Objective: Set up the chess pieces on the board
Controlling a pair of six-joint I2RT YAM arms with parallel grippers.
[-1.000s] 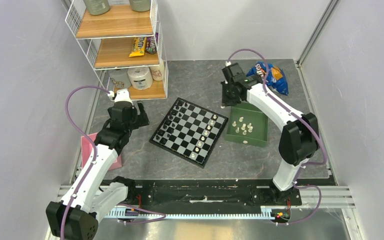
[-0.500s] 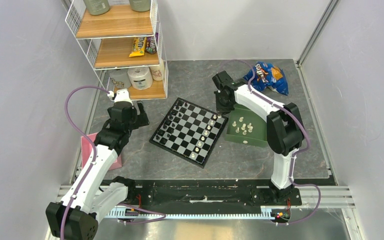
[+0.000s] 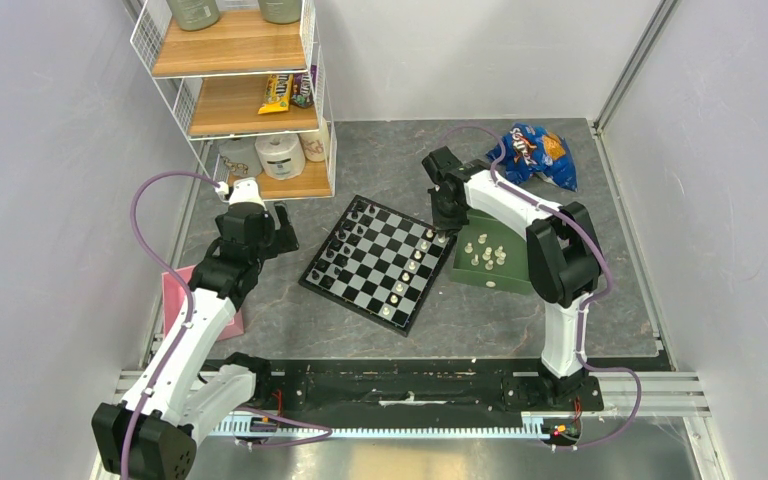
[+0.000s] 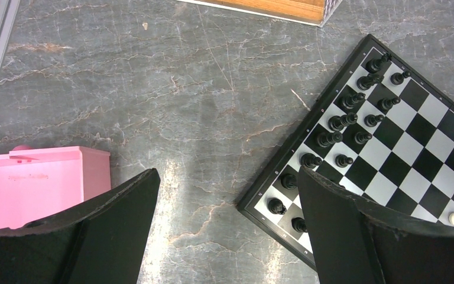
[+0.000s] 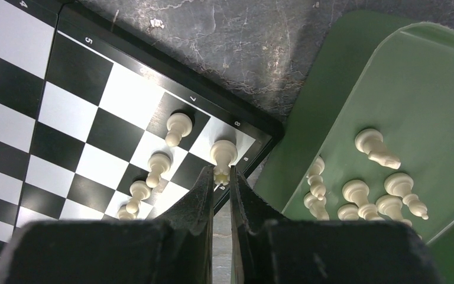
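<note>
The small cream-white chess piece [image 5: 223,152] I'm working with is pinched between the two black fingertips of my right hand [image 5: 221,176], which is closed on its top end. It is over the corner square of the flat black-and-white chequered chessboard [image 5: 77,112], by the "8" printed on the black border. I can't tell whether its base touches the square.

More cream-white pieces [image 5: 178,127] stand on the squares just beside it, in a row along that side of the board. The small black chess figures [image 4: 343,121] fill two rows on the opposite side.

Just beside the board's corner lies the green rectangular plastic tray [image 5: 437,89]. It holds a loose cluster of cream-white pieces [image 5: 375,145], close together and leaning at different angles.

Board and tray both rest on the dark grey, marble-patterned counter [image 4: 183,89].

On the far side of the board, my left hand [image 4: 227,177] has its black fingers spread wide with nothing between them. It is over bare counter, between the board's edge and a pink rectangular box [image 4: 35,183].

Towards the back of the counter, in the top view, a blue crinkled snack bag [image 3: 535,150] lies behind the right arm. A white wire rack with wooden shelves [image 3: 240,95] stands at the rear left.
</note>
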